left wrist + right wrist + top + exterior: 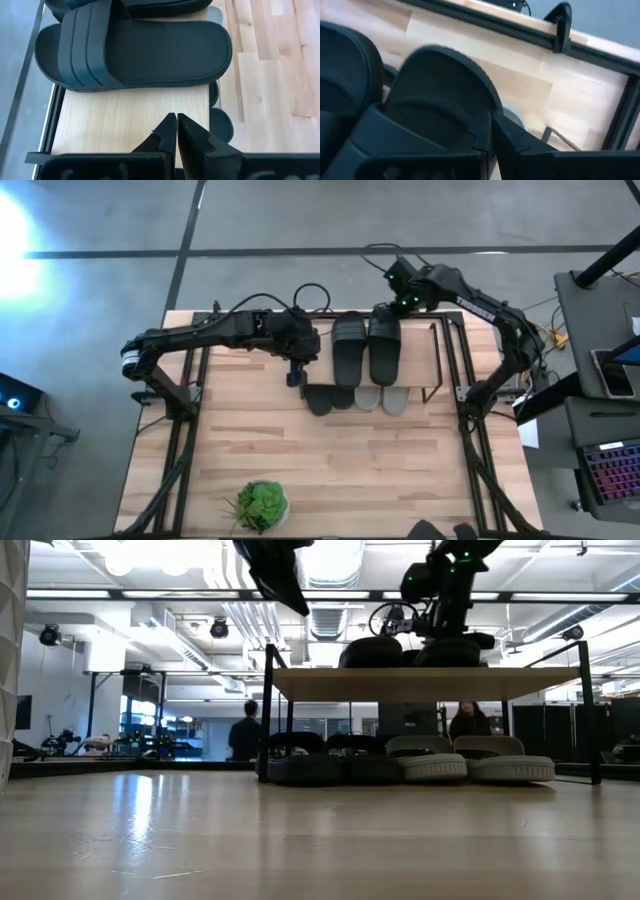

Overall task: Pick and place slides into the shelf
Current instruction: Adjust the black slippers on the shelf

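- Black slides (366,348) lie side by side on the shelf (418,350) top; grey (470,762) and charcoal (320,764) pairs sit beneath.
- Right gripper (392,302), at the slide's toe: fingers appear pressed together, gripping nothing.
- Left gripper (176,131), beside the slides: clenched, empty.
- Placing looks essentially finished.

The shelf (418,350) stands on the table (330,470) at its 12 o'clock edge. On its top board lie two slides (367,348), side by side and touching. Beneath the board, four more slides (410,762) sit in a row on the table, heels projecting toward 6 o'clock. A plant (262,504) sits near the 7 o'clock edge, well apart from the shelf. The left gripper (295,372) is at the shelf's 9 o'clock side; the right gripper (385,320) is over the 3 o'clock slide on top.
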Action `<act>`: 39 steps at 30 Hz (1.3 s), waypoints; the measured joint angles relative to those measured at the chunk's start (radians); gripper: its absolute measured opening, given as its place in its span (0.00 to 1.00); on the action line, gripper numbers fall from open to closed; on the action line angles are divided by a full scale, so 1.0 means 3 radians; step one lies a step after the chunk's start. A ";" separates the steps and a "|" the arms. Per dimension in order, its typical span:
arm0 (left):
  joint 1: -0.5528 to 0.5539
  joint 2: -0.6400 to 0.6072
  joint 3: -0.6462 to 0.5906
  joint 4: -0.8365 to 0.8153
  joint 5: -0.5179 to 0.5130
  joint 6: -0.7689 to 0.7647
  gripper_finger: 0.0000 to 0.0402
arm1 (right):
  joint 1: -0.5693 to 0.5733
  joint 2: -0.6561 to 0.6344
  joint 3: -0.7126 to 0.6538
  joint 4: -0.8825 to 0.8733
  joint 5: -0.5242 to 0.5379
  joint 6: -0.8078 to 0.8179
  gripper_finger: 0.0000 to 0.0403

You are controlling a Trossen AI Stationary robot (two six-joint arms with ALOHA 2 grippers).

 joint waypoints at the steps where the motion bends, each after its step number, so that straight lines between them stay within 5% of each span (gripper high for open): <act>1: 0.0000 0.0000 0.0000 -0.0016 -0.0008 0.0001 0.00 | 0.0000 -0.0002 -0.0001 -0.0036 -0.0021 -0.0008 0.02; 18: 0.0000 0.0000 0.0000 -0.0016 -0.0019 0.0020 0.00 | 0.0297 -0.0058 -0.0019 -0.0233 -0.0156 -0.0073 0.02; 26: -0.0003 0.0000 0.0000 -0.0024 0.0011 -0.0046 0.00 | 0.0321 -0.0319 0.0020 -0.0375 0.0855 0.0081 0.02; 31: -0.0040 0.0004 -0.0004 -0.0024 0.0495 -0.0168 0.00 | 0.0338 -0.0674 0.0067 -0.0703 0.0694 0.0272 0.02; 39: -0.0338 0.0088 -0.0124 0.0029 0.0546 -0.0001 0.00 | 0.0785 -0.1248 -0.0126 -0.1361 0.0553 0.1059 0.02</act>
